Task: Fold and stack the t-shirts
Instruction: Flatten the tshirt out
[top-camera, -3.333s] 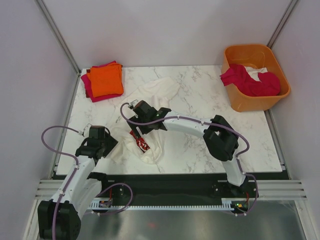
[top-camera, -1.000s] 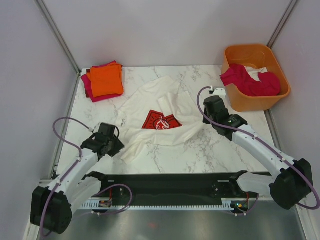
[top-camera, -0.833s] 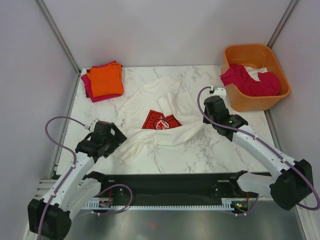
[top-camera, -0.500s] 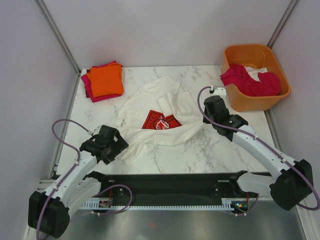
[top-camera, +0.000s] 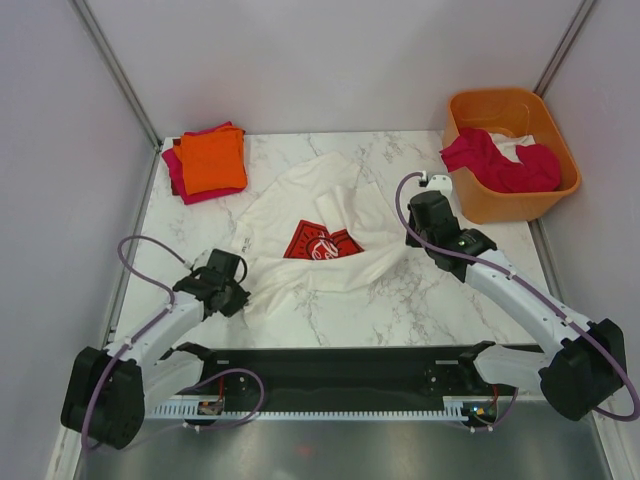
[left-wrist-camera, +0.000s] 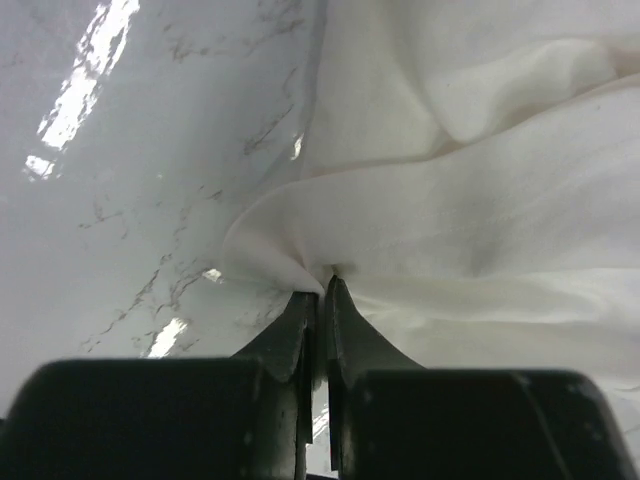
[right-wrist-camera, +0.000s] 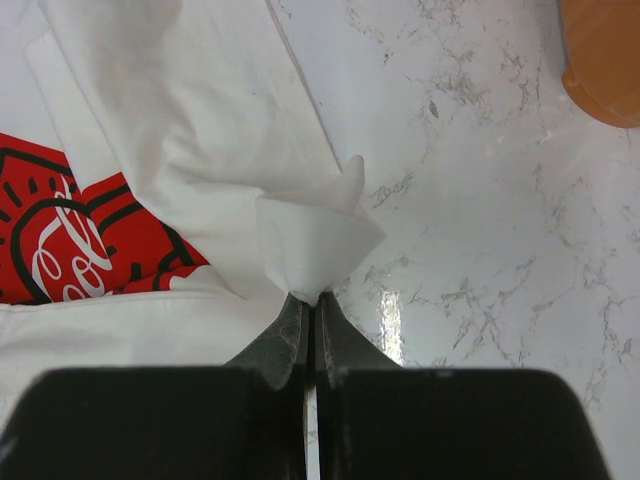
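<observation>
A white t-shirt (top-camera: 330, 215) with a red logo panel (top-camera: 320, 243) lies spread and rumpled on the marble table. My left gripper (top-camera: 243, 293) is shut on its near-left edge; in the left wrist view the cloth (left-wrist-camera: 480, 210) bunches into the closed tips (left-wrist-camera: 322, 283). My right gripper (top-camera: 407, 240) is shut on the shirt's right edge, and a white fold (right-wrist-camera: 315, 240) rises from the tips (right-wrist-camera: 312, 300) beside the red logo (right-wrist-camera: 70, 250). Folded orange (top-camera: 212, 160) and magenta-red (top-camera: 180, 178) tees are stacked at the far left.
An orange plastic tub (top-camera: 520, 110) at the far right holds a magenta-red garment (top-camera: 500, 165) and some white cloth (top-camera: 515, 146). Its rim shows in the right wrist view (right-wrist-camera: 605, 50). Grey walls close in the table on three sides.
The left gripper opened wide, slid in to the shirt's near-left edge and shut on it. The right gripper shut on the right edge and moved up and to the right.
</observation>
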